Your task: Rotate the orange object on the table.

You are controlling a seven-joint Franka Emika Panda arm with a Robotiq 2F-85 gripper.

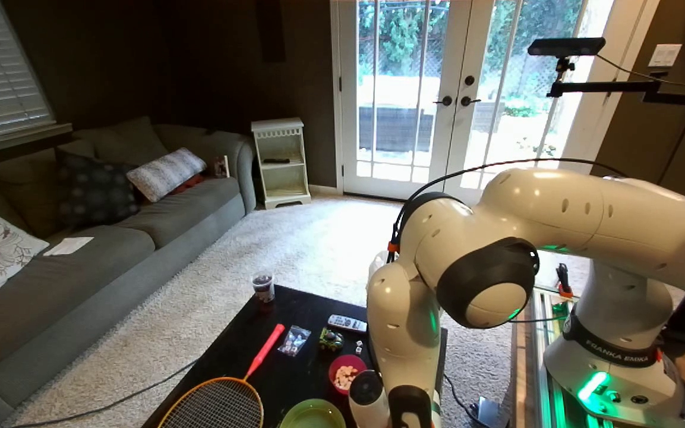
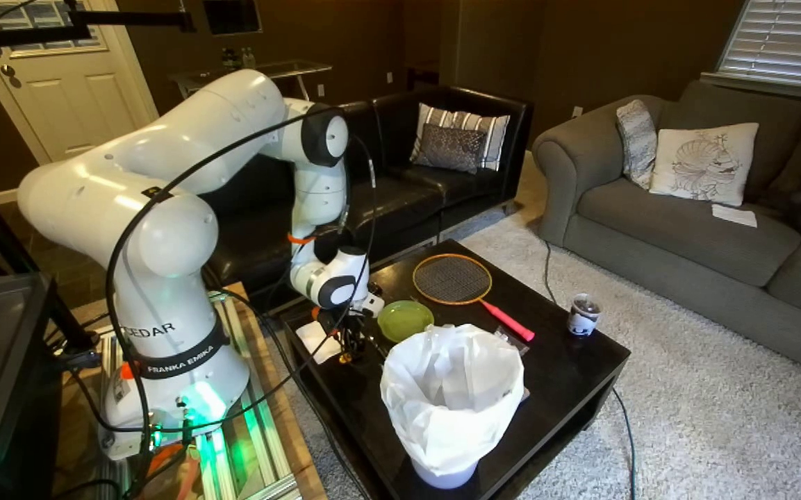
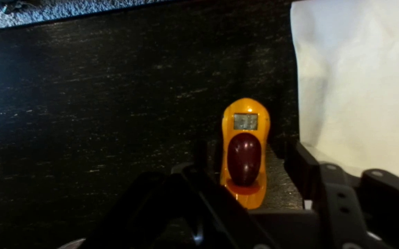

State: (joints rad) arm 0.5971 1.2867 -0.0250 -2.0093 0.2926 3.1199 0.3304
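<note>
My arm (image 2: 219,125), lettered CEDAR and FRANKA EMIKA, reaches over the black surface (image 2: 567,371). Just beside the white sheet (image 3: 362,79), my claw (image 3: 246,159) is released, its fingers (image 3: 301,166) spread either side of the orange object (image 3: 245,148), whose little display (image 3: 245,121) I can't read.

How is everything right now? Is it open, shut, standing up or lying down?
Orange gadget: lying face up
Gripper: open, gripping nothing
Racket: lying flat
Remote: lying buttons up
Cup: standing upright
Green bowl: upright
Pink bowl: upright, holding pale pieces
White bucket: standing upright, lined with a bag
Glass doors: shut
Robot light: glowing green
</note>
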